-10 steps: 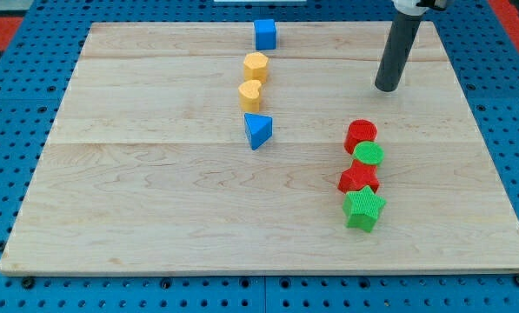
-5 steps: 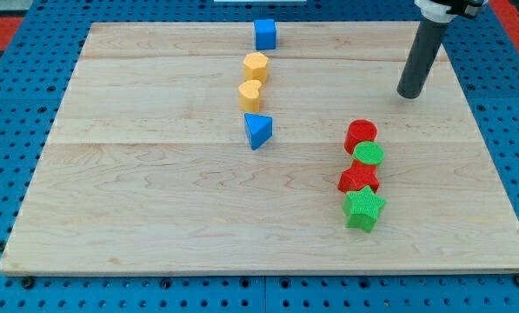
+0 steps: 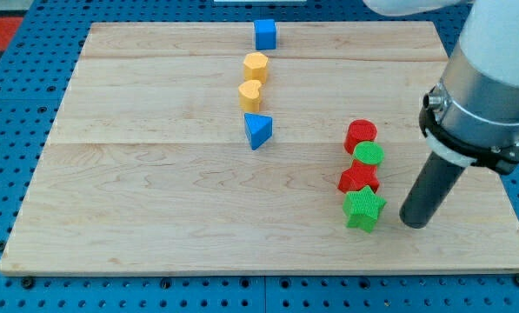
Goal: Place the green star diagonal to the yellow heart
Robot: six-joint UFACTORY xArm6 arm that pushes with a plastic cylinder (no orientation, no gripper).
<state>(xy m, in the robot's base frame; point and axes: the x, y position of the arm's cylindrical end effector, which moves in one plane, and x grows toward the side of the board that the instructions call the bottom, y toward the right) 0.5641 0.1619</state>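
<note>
The green star lies at the lower right of the wooden board, at the bottom of a column of blocks. The yellow heart sits in the upper middle, just below a yellow hexagon. My tip rests on the board just to the right of the green star, a small gap apart from it. The rod slants up to the right into the arm's large grey body.
Above the green star, touching in a line, stand a red star, a green round block and a red round block. A blue triangle lies below the yellow heart. A blue cube is near the top edge.
My tip has swept from the board's upper right down to the lower right, ending beside the green star. No block has moved.
</note>
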